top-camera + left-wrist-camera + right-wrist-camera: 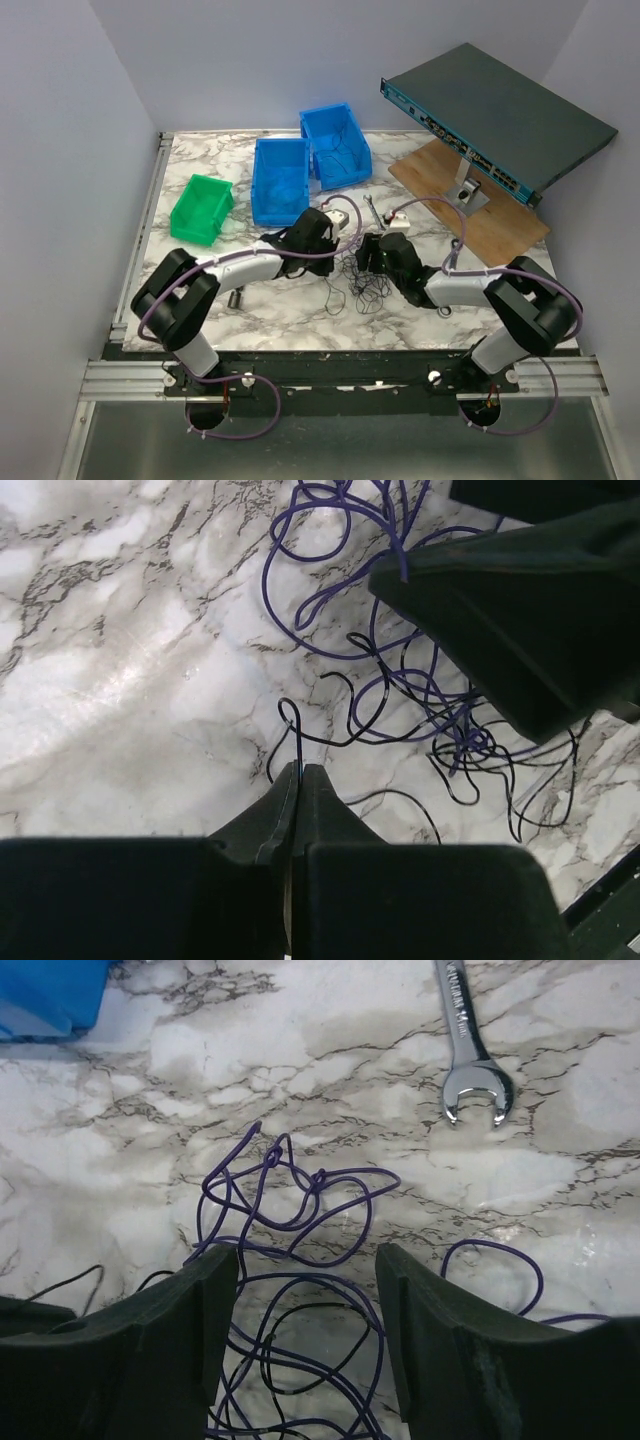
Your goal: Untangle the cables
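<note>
Cables [365, 285] are seen from above, tangled just nearside of the wrench [370, 212]. At the left wrist, the left gripper [300, 772] is clenched on a black strand [288, 730]. At the right wrist, the right gripper [305, 1280] is spread astride purple loops [290, 1225]; closing, then pulling apart, seems called for.

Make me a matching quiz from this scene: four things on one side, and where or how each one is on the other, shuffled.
1 left gripper
2 right gripper
3 wrench
4 green bin

A open over purple cable loops
B lying flat on the marble table
C left of the blue bins
D shut on a black cable

Pairs: 1-D, 2-A, 3-B, 4-C
</note>
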